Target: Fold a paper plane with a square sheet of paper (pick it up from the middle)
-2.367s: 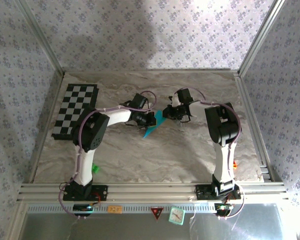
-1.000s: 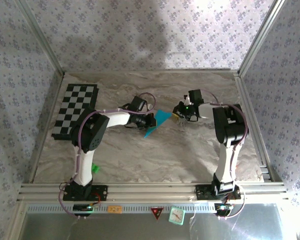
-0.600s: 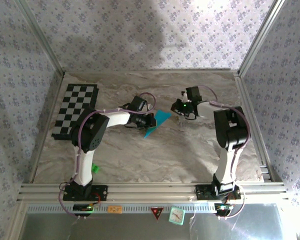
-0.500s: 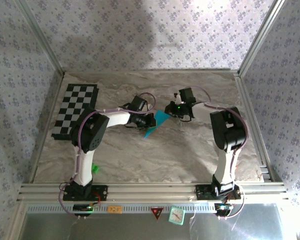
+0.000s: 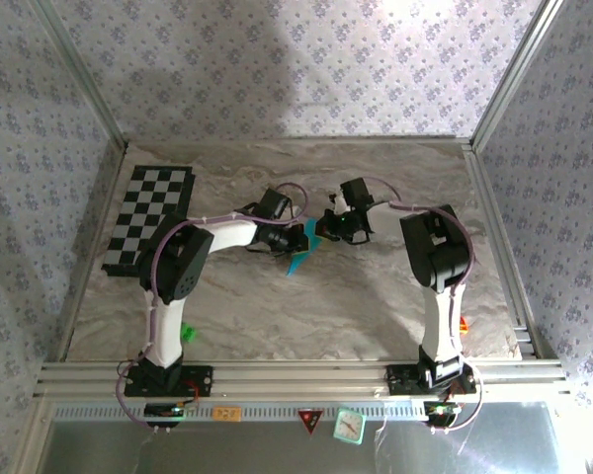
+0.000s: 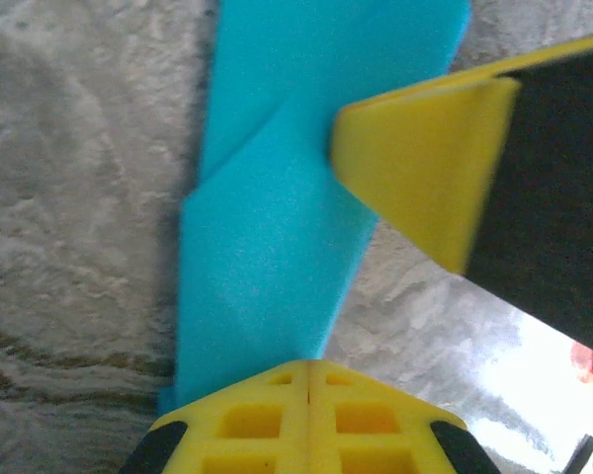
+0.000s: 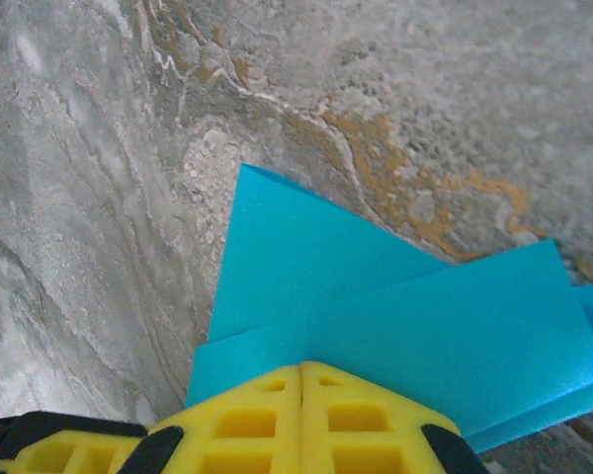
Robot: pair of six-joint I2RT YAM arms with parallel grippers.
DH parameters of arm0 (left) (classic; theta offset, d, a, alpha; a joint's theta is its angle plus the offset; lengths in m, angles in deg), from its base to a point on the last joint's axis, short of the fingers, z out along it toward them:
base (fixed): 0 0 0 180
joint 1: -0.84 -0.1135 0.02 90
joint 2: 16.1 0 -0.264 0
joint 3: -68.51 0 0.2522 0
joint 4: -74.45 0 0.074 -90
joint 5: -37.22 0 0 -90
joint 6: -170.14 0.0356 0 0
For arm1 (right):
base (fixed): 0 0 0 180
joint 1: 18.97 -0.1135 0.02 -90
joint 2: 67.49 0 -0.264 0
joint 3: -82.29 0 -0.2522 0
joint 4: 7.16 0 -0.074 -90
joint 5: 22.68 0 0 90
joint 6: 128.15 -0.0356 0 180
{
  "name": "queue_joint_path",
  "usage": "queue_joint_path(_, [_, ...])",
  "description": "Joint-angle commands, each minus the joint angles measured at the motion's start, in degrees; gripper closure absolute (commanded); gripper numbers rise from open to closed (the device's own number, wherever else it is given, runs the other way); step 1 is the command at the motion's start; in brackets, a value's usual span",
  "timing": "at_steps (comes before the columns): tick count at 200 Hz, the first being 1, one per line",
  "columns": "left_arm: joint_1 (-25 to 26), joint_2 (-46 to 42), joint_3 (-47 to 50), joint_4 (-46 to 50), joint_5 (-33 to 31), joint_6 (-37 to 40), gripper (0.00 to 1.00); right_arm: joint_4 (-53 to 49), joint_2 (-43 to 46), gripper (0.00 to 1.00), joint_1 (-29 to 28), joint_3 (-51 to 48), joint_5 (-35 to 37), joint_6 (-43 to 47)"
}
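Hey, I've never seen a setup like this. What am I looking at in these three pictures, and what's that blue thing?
These are two small robot arms bolted to the near edge of a marble-patterned table. The wide picture comes from a camera above and behind them. The two close-ups come from a camera on each wrist, looking past that arm's own yellow fingers. The blue thing is a partly folded sheet of paper with creases showing. The left fingers and the right fingers each look closed on an edge of it, near the table's middle. A checkerboard mat lies at the far left, and a small green block lies near the left arm's base.
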Motion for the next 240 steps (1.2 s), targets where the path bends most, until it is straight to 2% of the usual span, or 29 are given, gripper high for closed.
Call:
queue_joint_path(1, [0.7, -1.0, -3.8, 0.5, 2.8, 1.9, 0.91, -6.0, -3.1, 1.00, 0.8, 1.0, 1.2, 3.3])
queue_joint_path(17, [0.8, 1.1, -5.6, 1.3, 3.2, 3.0, 0.92, -6.4, -3.4, 1.00, 0.9, 1.3, 1.3, 3.7])
queue_joint_path(58, [0.7, 4.4, -8.0, 4.1, 2.7, 4.5, 1.00, -8.3, -3.9, 1.00, 1.2, 2.1, 1.8, 4.3])
queue_joint_path(79, [0.8, 4.8, -7.2, 4.6, 2.1, 4.7, 1.00, -8.9, -4.1, 1.00, 1.3, 2.2, 2.1, 4.2])
queue_joint_path(129, [0.7, 4.4, -3.1, 4.1, 1.9, 4.9, 1.00, -10.6, -4.9, 1.00, 1.5, 2.9, 3.2, 4.3])
queue_joint_path(149, [0.8, 3.7, -0.6, 4.2, 1.7, 5.2, 1.00, -14.4, -6.1, 1.00, 1.5, 4.8, 4.8, 4.6])
queue_joint_path(240, [0.9, -4.5, 12.6, 6.5, 2.6, 6.8, 1.00, -19.0, -7.5, 1.00, 1.8, 7.6, 7.1, 5.2])
